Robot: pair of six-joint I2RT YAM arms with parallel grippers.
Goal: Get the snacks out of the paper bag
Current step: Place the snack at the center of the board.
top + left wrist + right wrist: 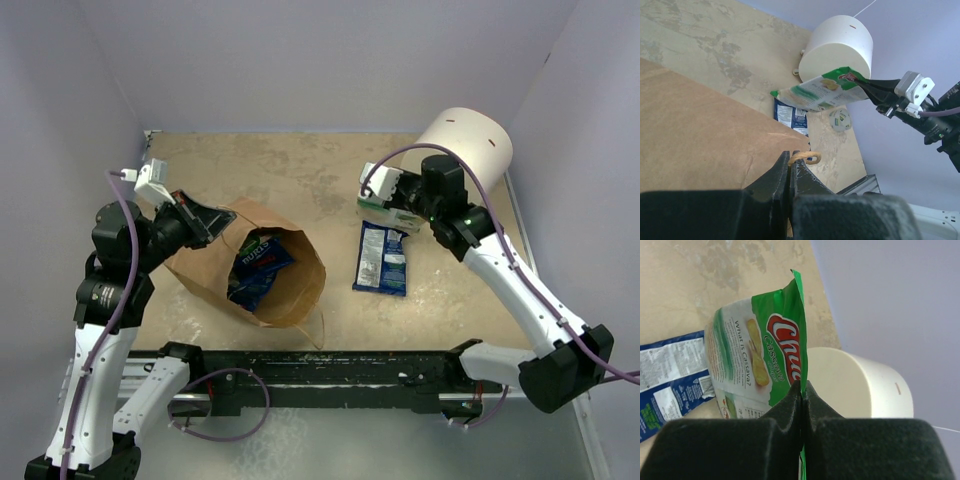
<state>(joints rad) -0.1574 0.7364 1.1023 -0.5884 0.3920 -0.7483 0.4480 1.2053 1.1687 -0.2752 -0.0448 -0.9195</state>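
**We hold the green packet (760, 360) clear of the paper bag (200, 272), ready to set it down.**
Our right gripper (802, 390) has its fingers pressed together on the packet's edge, above the tabletop (300, 170) by the white cylinder (465, 140) in the far right corner. Our left gripper (790, 161) pinches the bag's cord handle. A blue-and-white packet (381, 258) lies right of the bag, and a dark blue packet (258, 265) sits inside. Next, we judge: lower, release, then reach in.
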